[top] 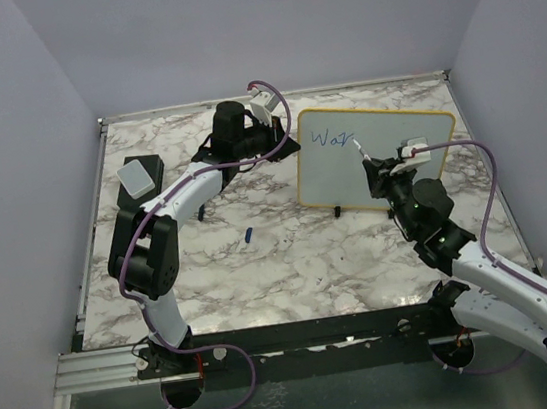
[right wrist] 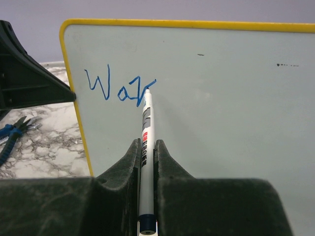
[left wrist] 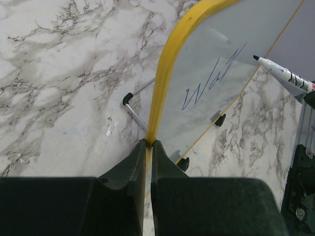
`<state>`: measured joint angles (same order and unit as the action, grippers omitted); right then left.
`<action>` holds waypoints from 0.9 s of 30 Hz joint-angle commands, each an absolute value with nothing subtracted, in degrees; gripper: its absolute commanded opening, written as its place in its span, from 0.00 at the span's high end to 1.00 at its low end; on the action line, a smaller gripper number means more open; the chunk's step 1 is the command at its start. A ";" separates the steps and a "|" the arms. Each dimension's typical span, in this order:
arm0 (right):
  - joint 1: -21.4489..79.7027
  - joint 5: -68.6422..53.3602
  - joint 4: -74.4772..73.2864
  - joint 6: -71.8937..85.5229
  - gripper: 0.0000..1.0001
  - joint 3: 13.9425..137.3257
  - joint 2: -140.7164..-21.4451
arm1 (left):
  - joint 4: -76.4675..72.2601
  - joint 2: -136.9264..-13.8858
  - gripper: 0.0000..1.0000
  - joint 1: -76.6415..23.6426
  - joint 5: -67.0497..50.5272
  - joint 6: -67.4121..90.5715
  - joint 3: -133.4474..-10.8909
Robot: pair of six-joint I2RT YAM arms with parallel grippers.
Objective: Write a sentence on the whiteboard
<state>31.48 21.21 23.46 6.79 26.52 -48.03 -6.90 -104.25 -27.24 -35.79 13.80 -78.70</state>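
Right wrist view: right fingers (right wrist: 122, 169) clench a marker (right wrist: 146, 129), tip at the blue letters "War" of the sentence (right wrist: 119, 90) on the upright whiteboard (right wrist: 221, 103); left fingers (left wrist: 125, 173) pinch its yellow frame on the marble tabletop (left wrist: 59, 88).

— What's your left wrist showing?
— My left gripper (left wrist: 149, 151) is pinched on the whiteboard (left wrist: 246, 29) at its yellow frame (left wrist: 167, 69). Blue letters (left wrist: 215, 80) start "Wa", and a marker (left wrist: 285, 74) has its tip just right of them.

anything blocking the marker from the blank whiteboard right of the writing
Nothing visible. The marker tip sits at the end of the blue letters, and the whiteboard to their right is bare but for small specks. The left gripper clamps the left edge, off that path.
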 commanded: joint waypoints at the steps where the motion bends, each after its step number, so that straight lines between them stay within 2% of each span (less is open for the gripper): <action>1: 31.29 23.57 22.71 7.63 0.99 25.92 -48.65 | -6.50 -101.62 0.94 -27.68 -37.27 13.08 -79.63; 27: 31.29 25.24 19.66 10.79 0.99 23.33 -48.88 | -6.48 -101.77 0.94 -27.69 -37.35 13.02 -79.79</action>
